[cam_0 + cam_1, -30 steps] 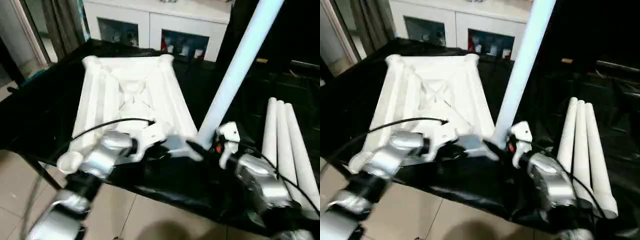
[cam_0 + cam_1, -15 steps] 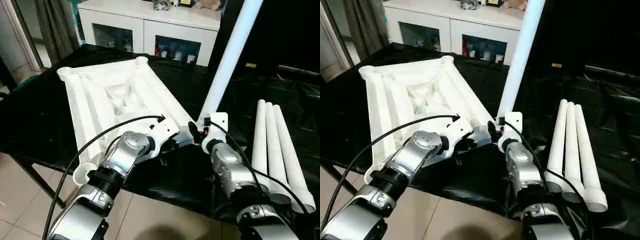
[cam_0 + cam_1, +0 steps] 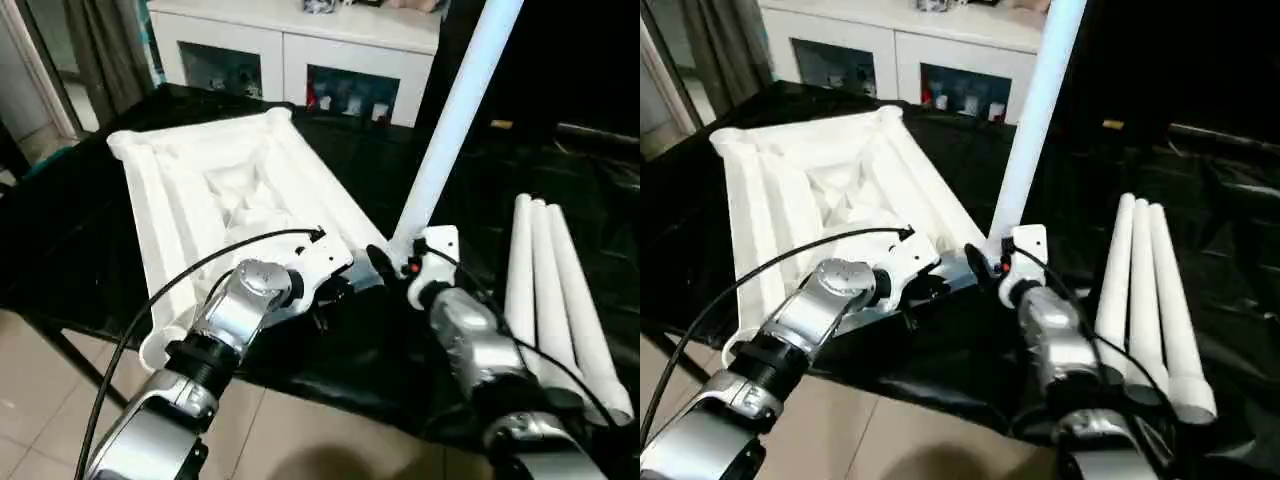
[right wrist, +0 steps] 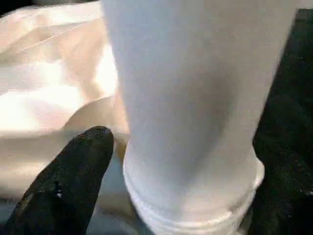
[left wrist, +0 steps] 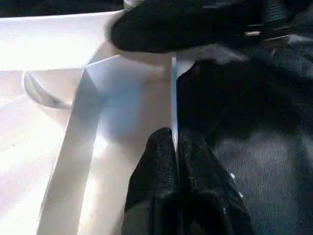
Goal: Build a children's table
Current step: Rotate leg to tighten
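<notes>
The table top (image 3: 225, 190) lies upside down on the black tabletop (image 3: 90, 230), ribs up, with one leg (image 3: 450, 120) standing in its near right corner socket and leaning a little. Three more legs (image 3: 560, 290) lie side by side to the right, well apart from the top.

The left pincer (image 5: 177, 161) is pressed together on the thin near edge of the table top, just beside that socket. The right pincer (image 3: 392, 262) stands spread around the foot of the leg; in the right wrist view one finger (image 4: 68, 181) is clear of the leg, so it looks like no firm hold.

The risk, as I judge it: the leg's collar still shows above the socket, so it may not be fully seated. With the right pincer loose, the long leaning leg could tip out or fall across the top. If the left pincer slips off the thin edge, the top could slide on the cloth when the leg is pushed.

No brand, label or writing can be read on anything.
</notes>
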### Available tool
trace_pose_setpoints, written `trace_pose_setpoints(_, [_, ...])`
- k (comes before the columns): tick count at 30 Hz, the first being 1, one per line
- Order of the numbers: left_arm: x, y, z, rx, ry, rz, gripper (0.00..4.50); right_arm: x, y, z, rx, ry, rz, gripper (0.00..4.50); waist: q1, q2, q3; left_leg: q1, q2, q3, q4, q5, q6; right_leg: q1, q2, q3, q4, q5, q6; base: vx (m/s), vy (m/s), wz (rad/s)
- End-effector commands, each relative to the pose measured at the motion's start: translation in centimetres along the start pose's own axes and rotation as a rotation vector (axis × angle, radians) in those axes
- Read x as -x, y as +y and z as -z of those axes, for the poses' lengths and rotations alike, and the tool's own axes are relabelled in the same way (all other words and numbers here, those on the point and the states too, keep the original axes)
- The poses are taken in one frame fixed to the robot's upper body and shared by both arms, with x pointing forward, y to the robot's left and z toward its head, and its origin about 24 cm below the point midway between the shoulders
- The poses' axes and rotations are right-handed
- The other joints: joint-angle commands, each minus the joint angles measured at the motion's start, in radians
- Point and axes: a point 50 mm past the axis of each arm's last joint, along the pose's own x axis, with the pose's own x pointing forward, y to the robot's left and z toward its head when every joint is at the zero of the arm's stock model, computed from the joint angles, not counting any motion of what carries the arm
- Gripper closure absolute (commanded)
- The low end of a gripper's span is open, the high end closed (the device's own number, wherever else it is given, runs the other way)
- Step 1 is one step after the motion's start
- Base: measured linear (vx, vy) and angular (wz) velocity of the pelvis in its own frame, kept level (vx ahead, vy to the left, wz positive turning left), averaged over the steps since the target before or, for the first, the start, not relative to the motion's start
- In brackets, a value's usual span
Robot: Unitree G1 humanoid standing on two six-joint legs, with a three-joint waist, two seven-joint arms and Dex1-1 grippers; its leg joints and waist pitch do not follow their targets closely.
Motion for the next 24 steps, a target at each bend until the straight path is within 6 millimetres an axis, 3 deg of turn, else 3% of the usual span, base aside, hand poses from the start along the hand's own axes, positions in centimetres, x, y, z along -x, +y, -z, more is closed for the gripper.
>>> trace_pose_setpoints(1, [0.5,0.0,1.3,0.008,0.016,0.041,4.50,0.8,0.4,-0.9,0.061,-0.006,-0.158,0.37,0.010,-0.009,-0.039,-0.006,0.040,-0.010,-0.058,-0.062,0.117,0.032,-0.058,0.046,-0.076,0.128,-0.240,0.000,0.000,0.00])
trace_pose_setpoints(3, [0.8,0.3,1.4,0.010,0.018,0.045,4.50,1.6,0.1,-1.3,0.127,-0.001,-0.228,0.37,0.013,-0.009,-0.043,-0.005,0.039,-0.009,-0.052,-0.046,0.132,0.037,-0.056,0.045,-0.072,0.171,-0.244,0.000,0.000,0.00])
trace_pose_setpoints(5, [1.4,0.0,1.5,-0.009,-0.002,0.122,4.50,2.8,-0.1,-1.7,0.167,0.023,-0.342,0.37,0.017,0.005,-0.046,-0.008,0.037,-0.011,-0.046,0.007,0.164,0.038,-0.055,0.043,-0.061,0.271,-0.259,0.000,0.000,0.00])
trace_pose_setpoints(8, [1.8,-0.3,1.5,-0.033,-0.013,0.174,4.50,3.3,-0.1,-1.9,0.190,0.043,-0.401,0.37,0.013,-0.002,-0.054,-0.012,0.034,-0.009,-0.035,0.073,0.194,0.037,-0.051,0.040,-0.045,0.411,-0.294,0.000,0.000,0.00])
trace_pose_setpoints(9, [2.0,-0.5,1.6,-0.051,-0.013,0.215,4.50,3.5,-0.1,-2.0,0.196,0.055,-0.421,0.37,0.013,-0.001,-0.053,-0.013,0.034,-0.010,-0.035,0.077,0.199,0.035,-0.050,0.039,-0.045,0.419,-0.299,0.000,0.000,0.00])
trace_pose_setpoints(14, [2.7,-1.0,1.6,-0.076,-0.014,0.318,4.50,3.9,-0.3,-2.2,0.220,0.094,-0.467,0.37,0.014,0.003,-0.048,-0.007,0.043,-0.009,-0.039,0.019,0.188,0.030,-0.054,0.039,-0.051,0.303,-0.321,0.000,0.000,0.00])
trace_pose_setpoints(16, [2.9,-1.1,1.7,-0.079,-0.008,0.336,4.50,3.8,-0.4,-2.1,0.222,0.100,-0.464,0.37,0.022,0.003,-0.048,-0.001,0.047,-0.008,-0.039,0.023,0.182,0.026,-0.055,0.040,-0.050,0.293,-0.327,0.000,0.000,0.00])
trace_pose_setpoints(19, [3.1,-1.2,1.9,-0.076,-0.001,0.356,4.50,3.6,-0.3,-2.0,0.200,0.095,-0.465,0.37,0.024,0.003,-0.048,-0.005,0.046,-0.009,-0.039,0.024,0.169,0.028,-0.057,0.039,-0.048,0.282,-0.324,0.000,0.000,0.00])
trace_pose_setpoints(23, [3.2,-1.2,2.0,-0.071,-0.001,0.351,4.50,3.5,-0.1,-1.8,0.195,0.102,-0.478,0.75,0.021,0.001,-0.050,-0.007,0.043,-0.009,-0.036,0.029,0.167,0.031,-0.057,0.039,-0.046,0.295,-0.319,0.000,0.000,0.00])
trace_pose_setpoints(24, [3.2,-1.2,2.0,-0.069,0.000,0.348,4.50,3.5,0.0,-1.7,0.195,0.108,-0.482,0.84,0.020,-0.005,-0.050,-0.008,0.042,-0.008,-0.036,0.030,0.168,0.032,-0.057,0.039,-0.047,0.296,-0.318,0.000,0.000,0.00])
